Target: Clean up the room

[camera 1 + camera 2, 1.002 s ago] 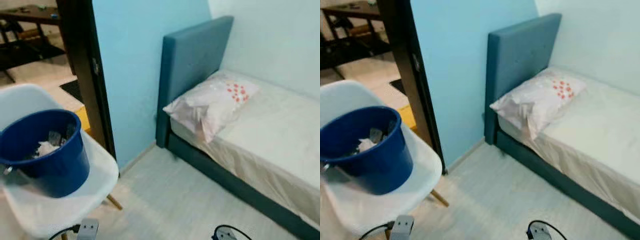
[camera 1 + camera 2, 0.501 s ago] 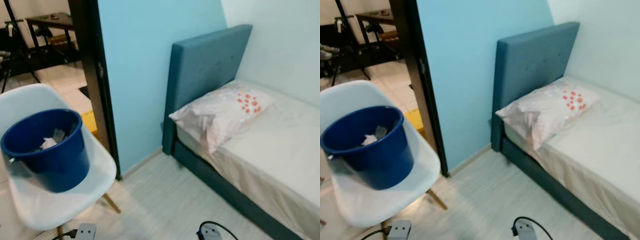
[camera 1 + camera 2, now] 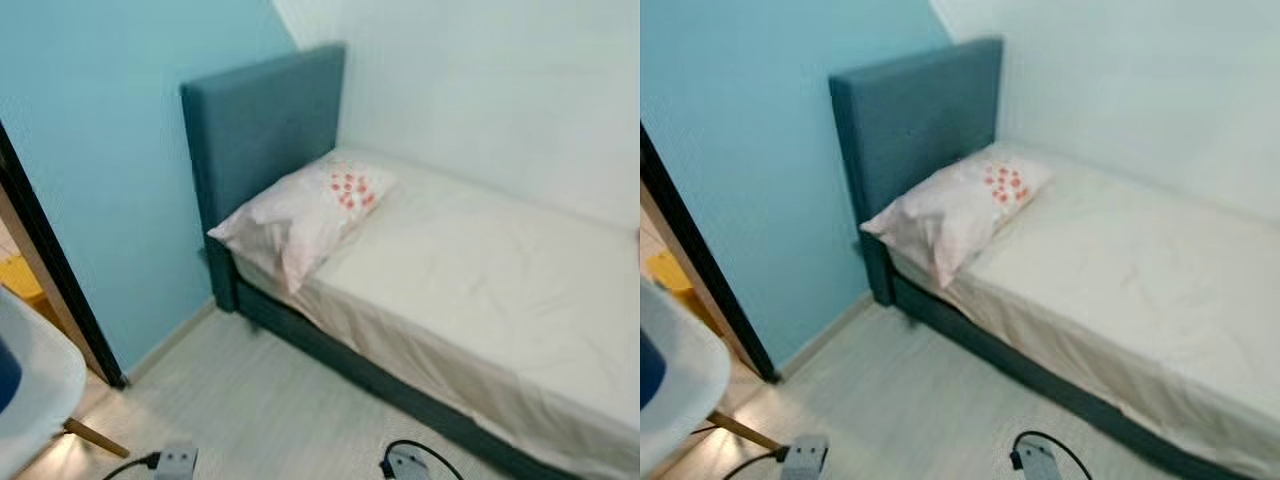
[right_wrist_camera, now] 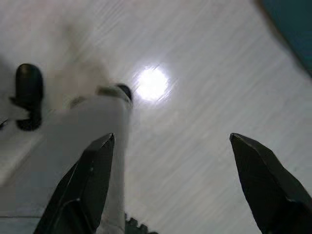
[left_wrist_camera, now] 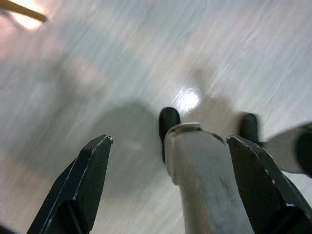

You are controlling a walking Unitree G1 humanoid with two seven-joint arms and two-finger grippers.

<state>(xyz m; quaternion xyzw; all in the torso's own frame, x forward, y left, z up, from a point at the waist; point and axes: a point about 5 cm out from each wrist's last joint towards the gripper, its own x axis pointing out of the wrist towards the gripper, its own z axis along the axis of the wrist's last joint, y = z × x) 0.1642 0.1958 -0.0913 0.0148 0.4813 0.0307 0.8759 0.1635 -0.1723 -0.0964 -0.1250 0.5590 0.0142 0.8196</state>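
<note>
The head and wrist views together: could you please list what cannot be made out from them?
- White chair: cut by the left edge of the eye views; a sliver of blue on its seat cannot be identified.
- Bed: foot end cut off at the right edge.
- Floor: motion-blurred in the left wrist view.

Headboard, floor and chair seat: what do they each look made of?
Headboard: seemingly padded teal fabric, matte, with soft rounded edges. Floor: pale wood-look planks, likely laminate or vinyl; faint grain lines, and the wrist views show a glossy light reflection. Chair seat: smooth white moulded shell, probably plastic, on a light wooden leg.
</note>
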